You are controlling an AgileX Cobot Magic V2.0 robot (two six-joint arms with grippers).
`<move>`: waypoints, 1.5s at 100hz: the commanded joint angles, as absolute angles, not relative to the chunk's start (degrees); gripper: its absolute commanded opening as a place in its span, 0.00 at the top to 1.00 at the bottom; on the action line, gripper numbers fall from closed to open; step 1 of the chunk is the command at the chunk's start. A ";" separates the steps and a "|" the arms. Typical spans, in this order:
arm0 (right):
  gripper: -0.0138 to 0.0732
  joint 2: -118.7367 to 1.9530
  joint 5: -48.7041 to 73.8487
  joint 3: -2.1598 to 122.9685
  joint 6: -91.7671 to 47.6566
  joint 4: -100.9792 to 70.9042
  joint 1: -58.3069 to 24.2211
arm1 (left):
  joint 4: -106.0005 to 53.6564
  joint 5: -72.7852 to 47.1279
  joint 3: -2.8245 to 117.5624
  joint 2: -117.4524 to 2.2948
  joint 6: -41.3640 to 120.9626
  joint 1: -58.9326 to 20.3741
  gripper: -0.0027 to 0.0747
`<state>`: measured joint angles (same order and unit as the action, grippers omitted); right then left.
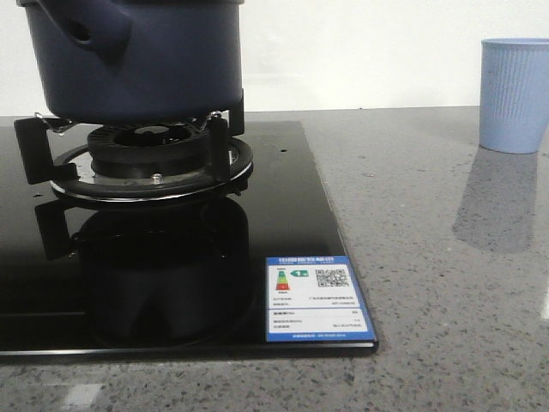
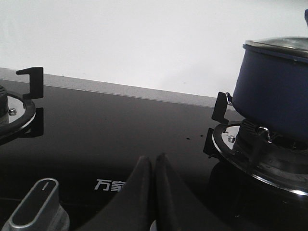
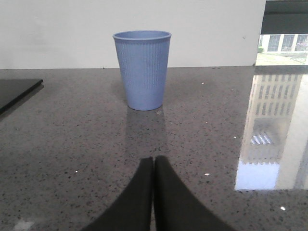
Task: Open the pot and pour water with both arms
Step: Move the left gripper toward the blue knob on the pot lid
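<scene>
The dark navy-blue pot (image 1: 141,60) stands on the gas burner (image 1: 150,159) at the front view's upper left, its handle stub with a hole facing left. In the left wrist view the pot (image 2: 274,98) shows with a glass lid (image 2: 281,45) on it. My left gripper (image 2: 154,161) is shut and empty, low over the black glass hob, apart from the pot. My right gripper (image 3: 154,161) is shut and empty over the grey counter, facing the pale blue ribbed cup (image 3: 142,70). Neither gripper shows in the front view.
The black glass hob (image 1: 283,223) carries a blue energy label (image 1: 316,298) at its front corner. The ribbed cup (image 1: 513,94) stands at the back right of the speckled counter. A second burner (image 2: 12,110) and a silver knob (image 2: 36,204) lie near my left gripper.
</scene>
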<state>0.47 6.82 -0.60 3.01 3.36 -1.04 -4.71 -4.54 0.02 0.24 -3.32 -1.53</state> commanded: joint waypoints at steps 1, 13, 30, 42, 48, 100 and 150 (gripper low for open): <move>0.91 1.57 2.71 -2.10 2.90 3.96 -0.62 | -4.82 0.00 -1.94 1.76 -3.78 -1.60 0.99; 0.91 1.57 2.71 -2.10 2.90 3.96 -0.62 | -4.82 0.00 -1.94 1.76 -3.78 -1.60 0.99; 0.91 1.57 2.71 -2.10 2.90 3.96 -0.62 | -4.82 0.00 -1.94 1.76 -3.78 -1.60 0.99; 0.91 1.57 2.71 -2.10 2.90 3.96 -0.62 | -4.82 0.00 -1.94 1.76 -3.78 -1.60 0.99; 0.91 1.57 2.71 -2.10 2.90 3.96 -0.62 | -4.82 0.00 -1.94 1.76 -3.78 -1.60 0.99; 0.91 1.57 1.25 -2.10 2.90 3.96 -0.62 | -4.82 0.90 -1.94 1.76 -3.78 -1.60 0.99; 0.91 1.57 -5.25 -2.10 2.95 -9.57 -0.62 | -24.59 2.44 -1.94 1.76 -3.78 -1.60 0.99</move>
